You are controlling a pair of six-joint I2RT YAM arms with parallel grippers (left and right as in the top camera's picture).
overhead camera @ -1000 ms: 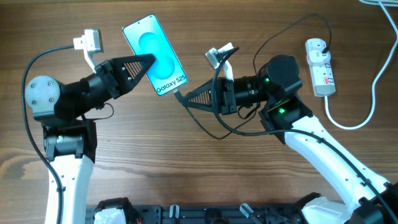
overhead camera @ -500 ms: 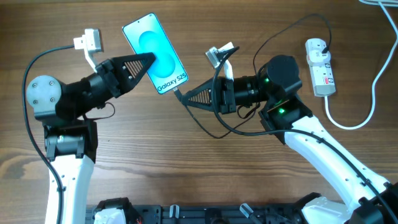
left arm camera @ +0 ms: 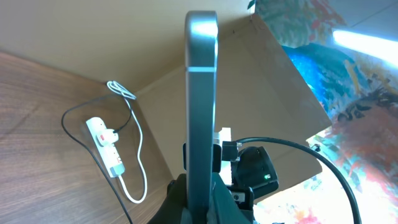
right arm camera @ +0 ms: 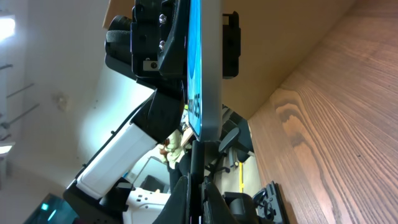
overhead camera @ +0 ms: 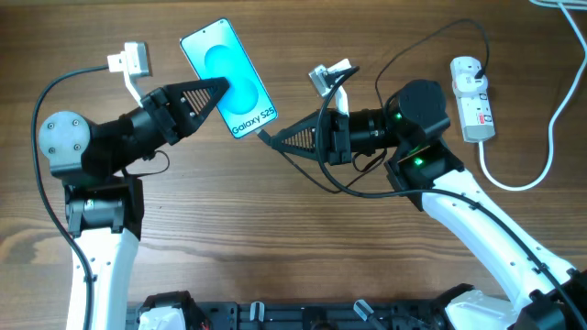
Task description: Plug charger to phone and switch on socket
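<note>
Phone (overhead camera: 220,60), one: screen up, long axis slanting from far-left to near-right, its "Galaxy S25" end aimed at the right tool (overhead camera: 275,142). The left tool (overhead camera: 220,90) is pinched on the phone's left side.
Charger (overhead camera: 265,139), one: thin black cable, its plug tip nipped in the right tool and meeting the phone's lettered short edge.
Socket (overhead camera: 471,99), one: white strip, well right of the phone, lying on the table (overhead camera: 275,257).

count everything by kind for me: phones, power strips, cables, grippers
phones: 1 (the phone)
power strips: 1 (the socket)
cables: 2 (the charger, black; white lead)
grippers: 2 (left gripper, right gripper)
total: 6
</note>
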